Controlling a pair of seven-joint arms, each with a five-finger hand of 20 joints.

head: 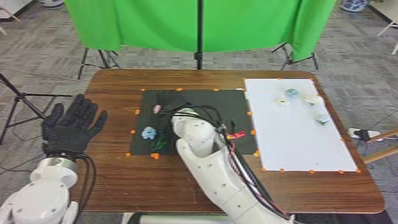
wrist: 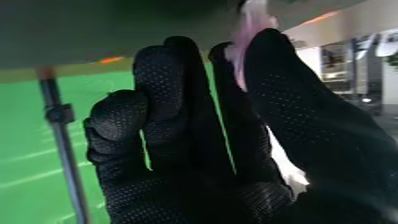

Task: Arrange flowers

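Observation:
Over the black mat, my right hand is near the mat's far left part, with a pink flower at its edge. In the right wrist view the pink flower is pinched between the thumb and a finger of my right hand. On the mat lie a blue flower and a green stem. My left hand is left of the mat, fingers straight and spread.
A white board lies to the right of the mat, with a pale blue flower, a small whitish flower and another pale blue one on its far part. Orange tape marks both edges. The brown table surrounds them.

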